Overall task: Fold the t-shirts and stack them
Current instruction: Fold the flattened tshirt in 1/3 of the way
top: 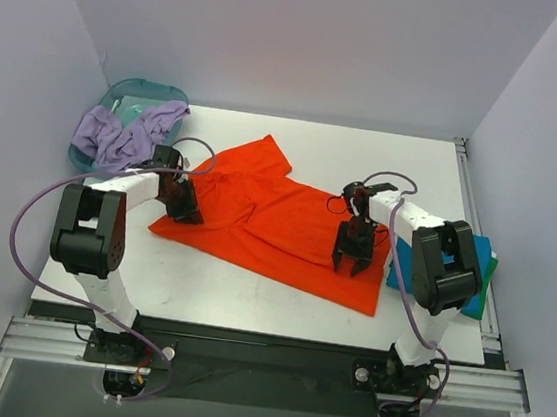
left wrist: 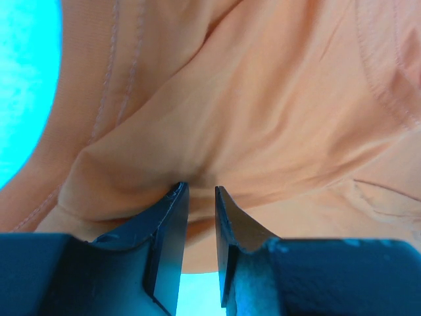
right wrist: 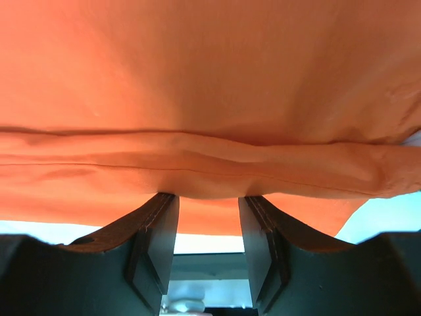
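A bright orange-red t-shirt [top: 287, 225] lies spread and creased across the middle of the table. My left gripper [top: 182, 206] is down at the shirt's left edge. In the left wrist view its jaws [left wrist: 198, 189] stand a narrow gap apart, tips against a pucker of the orange cloth [left wrist: 263, 99]. My right gripper [top: 353, 263] is on the shirt's right part. Its jaws [right wrist: 207, 196] are apart, tips touching a raised fold of the cloth [right wrist: 210, 66], with nothing between the pads. A teal-blue folded shirt [top: 400, 265] on a green one [top: 492, 261] lies at the right, partly hidden by the right arm.
A translucent teal basin [top: 149, 91] sits at the back left corner with a lilac cloth [top: 126, 133] spilling over its rim. White walls close in the left, back and right. The table's front edge [top: 246, 321] runs just ahead of the arm bases.
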`<state>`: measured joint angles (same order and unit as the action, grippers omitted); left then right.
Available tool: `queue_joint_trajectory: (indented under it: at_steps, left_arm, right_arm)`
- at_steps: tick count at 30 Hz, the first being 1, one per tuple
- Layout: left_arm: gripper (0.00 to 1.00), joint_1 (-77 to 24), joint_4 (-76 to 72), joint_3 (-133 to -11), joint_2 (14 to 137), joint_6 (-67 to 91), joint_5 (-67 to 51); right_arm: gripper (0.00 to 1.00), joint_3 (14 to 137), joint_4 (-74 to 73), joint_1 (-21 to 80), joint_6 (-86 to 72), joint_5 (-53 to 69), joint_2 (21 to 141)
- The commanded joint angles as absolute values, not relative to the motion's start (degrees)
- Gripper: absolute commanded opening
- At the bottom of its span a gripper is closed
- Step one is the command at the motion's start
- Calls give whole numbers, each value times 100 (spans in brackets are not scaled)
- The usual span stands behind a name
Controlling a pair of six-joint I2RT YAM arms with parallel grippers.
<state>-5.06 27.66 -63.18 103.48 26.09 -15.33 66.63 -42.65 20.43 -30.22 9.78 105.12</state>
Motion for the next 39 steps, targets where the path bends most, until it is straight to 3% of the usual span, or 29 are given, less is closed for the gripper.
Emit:
queue_joint_trajectory:
  at_steps: [1,16,22,32,39]
  left_arm:
    - [34,-431,2540,-6135,10037,2487,-1318]
    - [34,-404,2636,-6047,9660,2382,-1257]
    - [34,-404,2760,-6337,9273,2338,-1353]
    - [34,-396,2207,-5741,9377,2820,-1924]
    - [33,-343,1740,-5055,9413,3208,-1969]
  right_arm:
    - [42,6934,-4509,1969,-3164,633,10521]
    - [41,7260,-4491,1556,-3375,685,10538]
    - [42,7102,-4483,1652,-3226,835,9688]
    - [42,6057,-4114,1775,-3173,1353,9448]
    - [42,5590,-3762,1837,-3199,1468,9949]
